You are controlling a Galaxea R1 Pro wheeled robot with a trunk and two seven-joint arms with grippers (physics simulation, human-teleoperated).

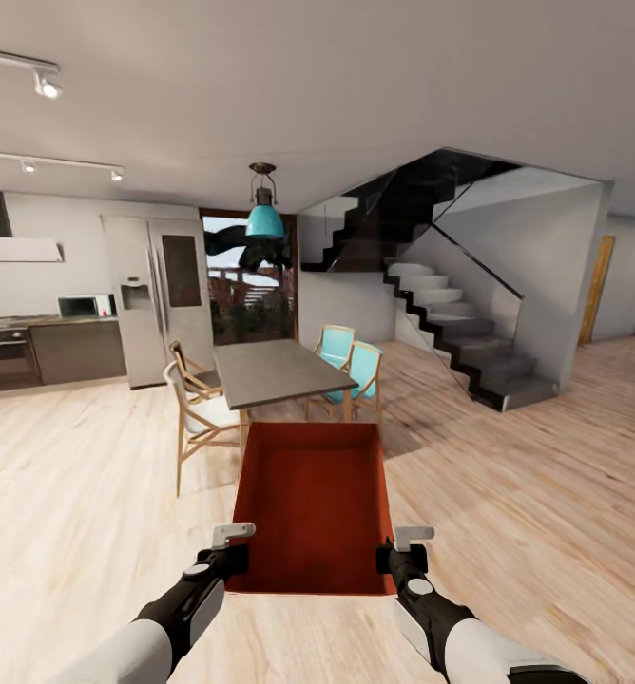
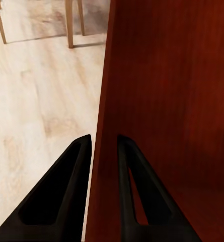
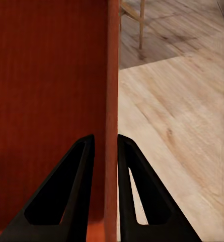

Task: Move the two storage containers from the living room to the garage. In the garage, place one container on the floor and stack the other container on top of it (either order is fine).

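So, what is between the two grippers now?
In the head view, the orange-red storage container spans the stretch between the left gripper and the right gripper. Each wrist view shows a side wall clamped between fingers.

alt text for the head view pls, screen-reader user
Both grippers, left and right, hold an open orange-red storage container by its side walls above the light wood floor. Ahead stand a grey dining table with chairs, a fridge and a staircase.

Light wood-plank floor (image 1: 89, 475), grey dining table (image 1: 278, 370) standing on it, two wooden chairs (image 1: 196, 413) on one side, two turquoise chairs (image 1: 354, 369) on the other, staircase (image 1: 460, 332) rising from the planks behind.
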